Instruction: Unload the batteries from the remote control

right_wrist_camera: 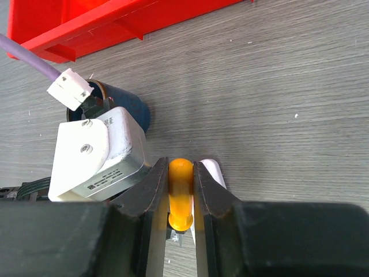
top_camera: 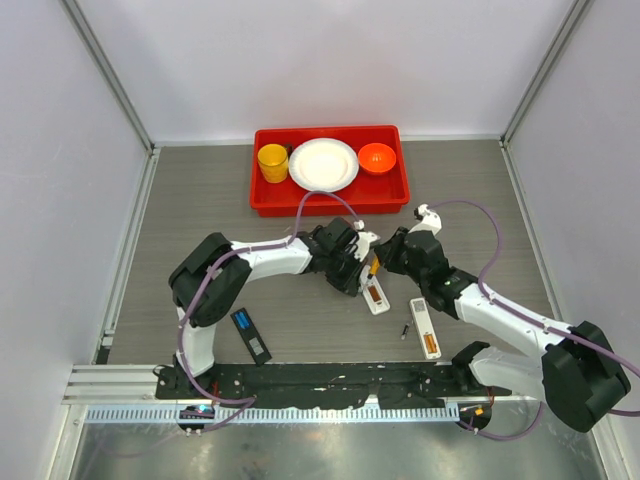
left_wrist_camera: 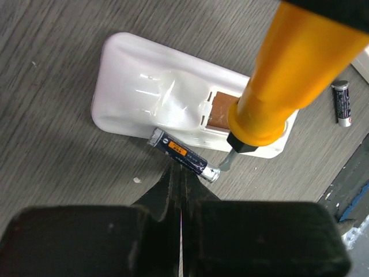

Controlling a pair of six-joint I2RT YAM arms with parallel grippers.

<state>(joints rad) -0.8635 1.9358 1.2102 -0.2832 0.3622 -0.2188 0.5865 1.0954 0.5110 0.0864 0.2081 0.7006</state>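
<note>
The left gripper (left_wrist_camera: 176, 180) had its fingers pressed together with nothing between them, pointing down at the table (left_wrist_camera: 52, 173). Just beyond its tips lay a dark battery (left_wrist_camera: 183, 156) with an orange label. It was out of the white remote (left_wrist_camera: 155, 95) and rested flat along the remote's near edge, touching it or very nearly so. The remote lay face down with its compartment (left_wrist_camera: 222, 109) open. The orange-handled screwdriver (left_wrist_camera: 291, 75) hid much of the inside, so I could not tell whether any cell was in it. The right gripper (right_wrist_camera: 180, 168) was clamped on the screwdriver's handle, one finger on each side. The metal tip reached down to the battery's silver end cap and seemed to touch it, though the view was too tight to be sure. A second battery (left_wrist_camera: 342, 103) lay loose on the table well to the right of the remote, apart from both grippers. The red tray (top_camera: 262, 205) stood farther back.
</note>
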